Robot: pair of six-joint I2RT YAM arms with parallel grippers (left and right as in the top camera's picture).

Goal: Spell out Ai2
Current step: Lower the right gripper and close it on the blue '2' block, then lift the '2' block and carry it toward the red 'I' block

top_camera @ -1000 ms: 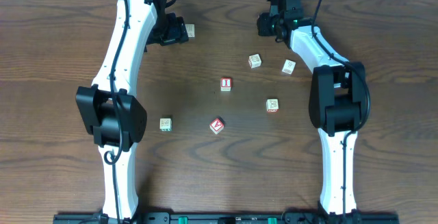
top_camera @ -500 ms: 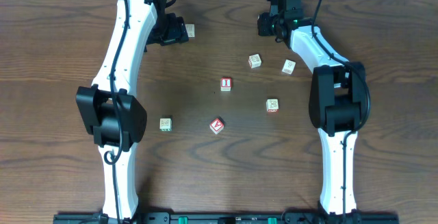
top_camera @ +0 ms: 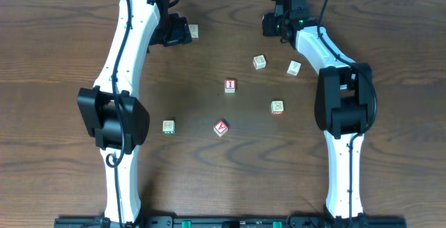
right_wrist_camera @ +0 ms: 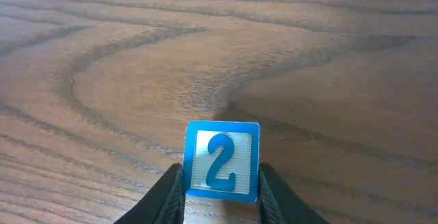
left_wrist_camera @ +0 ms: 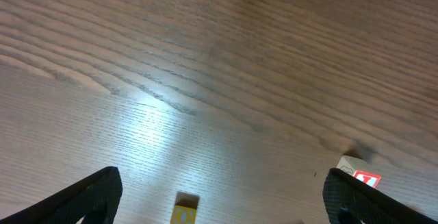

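The small blue-and-white wooden "2" cube (right_wrist_camera: 222,160) looked light, rigid and hard to damage. Its flat painted sides suited a pinch across two opposite faces, taken squarely so that the smooth block would not twist or slip out. It showed a white ribbed face with a blue border and a blue numeral, standing upright toward the right wrist camera.

The right gripper (right_wrist_camera: 222,195) was clamped on it, with one dark finger (right_wrist_camera: 170,191) against each side of its lower half. This was at the far side of the dark wood-grain table (top_camera: 390,40), right of centre. Whether the cube rested on the wood or hung just above it, I could not tell, and from overhead it was hidden under the gripper.

Nearer, toward the middle, lay the red-and-white "I" cube (top_camera: 230,85). Nearer again and slightly left was the red-and-white "A" cube (top_camera: 221,127), turned askew. The two were apart, not in a row.

A pale wooden cube (top_camera: 260,62) and a second pale cube (top_camera: 295,67) sat between the right gripper and these letters.

At the far left, the left gripper (top_camera: 178,32) had its fingers spread with nothing between them. It was just beside a third pale cube (top_camera: 194,31).
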